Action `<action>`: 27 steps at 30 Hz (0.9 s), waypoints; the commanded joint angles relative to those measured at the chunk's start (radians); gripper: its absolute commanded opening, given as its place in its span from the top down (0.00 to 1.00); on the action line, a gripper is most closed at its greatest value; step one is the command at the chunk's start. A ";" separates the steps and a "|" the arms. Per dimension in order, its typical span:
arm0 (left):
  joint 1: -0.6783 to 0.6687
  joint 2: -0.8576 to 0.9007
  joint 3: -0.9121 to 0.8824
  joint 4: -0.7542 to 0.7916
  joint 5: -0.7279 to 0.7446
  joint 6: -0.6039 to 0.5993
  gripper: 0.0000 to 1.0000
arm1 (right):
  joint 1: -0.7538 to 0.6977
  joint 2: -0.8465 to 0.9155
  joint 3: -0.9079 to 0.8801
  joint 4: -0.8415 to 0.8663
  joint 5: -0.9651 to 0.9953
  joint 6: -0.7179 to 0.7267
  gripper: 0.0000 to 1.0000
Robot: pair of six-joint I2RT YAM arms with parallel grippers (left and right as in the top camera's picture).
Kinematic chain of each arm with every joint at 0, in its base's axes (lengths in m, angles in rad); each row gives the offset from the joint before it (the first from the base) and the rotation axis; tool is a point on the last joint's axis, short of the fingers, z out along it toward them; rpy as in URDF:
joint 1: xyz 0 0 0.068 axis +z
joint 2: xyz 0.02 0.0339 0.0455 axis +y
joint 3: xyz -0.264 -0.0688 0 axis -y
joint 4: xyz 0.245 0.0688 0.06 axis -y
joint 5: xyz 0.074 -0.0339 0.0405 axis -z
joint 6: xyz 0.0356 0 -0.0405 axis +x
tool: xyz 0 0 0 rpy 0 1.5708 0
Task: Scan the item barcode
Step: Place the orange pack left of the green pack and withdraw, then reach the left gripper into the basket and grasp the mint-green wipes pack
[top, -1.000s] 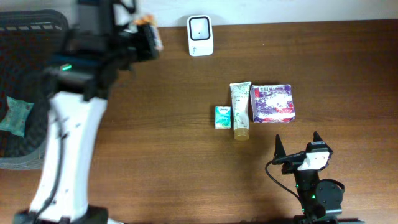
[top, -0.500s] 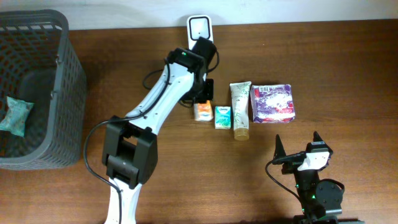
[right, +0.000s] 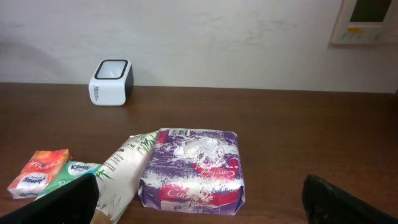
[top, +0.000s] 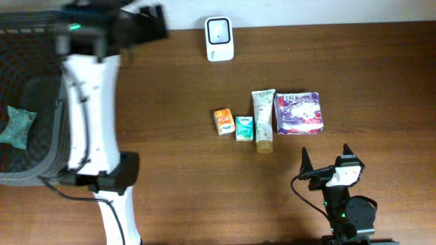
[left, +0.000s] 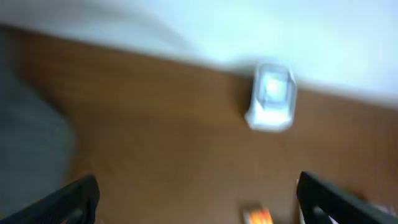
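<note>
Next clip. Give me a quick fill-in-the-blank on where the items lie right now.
1. At the left end of the row in the overhead view, beside the green pack, lies the ____ pack.
2. The tube lies between the green pack and the ____ package.
3. The teal item lies inside the ____.
Missing words: orange; purple; basket.

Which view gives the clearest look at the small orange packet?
The right wrist view: the orange packet lies close and sharp, printed face showing. Overhead shows it small, from above. The left wrist view is blurred and catches only a sliver at the bottom edge.
</note>
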 commanded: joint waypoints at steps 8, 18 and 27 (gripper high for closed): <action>0.501 -0.008 -0.111 0.072 -0.246 0.023 0.10 | -0.006 -0.006 -0.008 -0.003 0.006 0.000 0.01; 0.547 -0.008 -0.660 0.360 -0.561 0.152 0.07 | -0.006 -0.006 -0.008 -0.003 0.006 0.000 0.01; 0.587 -0.008 -0.957 0.591 -0.672 0.401 0.07 | -0.006 -0.006 -0.008 -0.003 0.006 0.000 0.01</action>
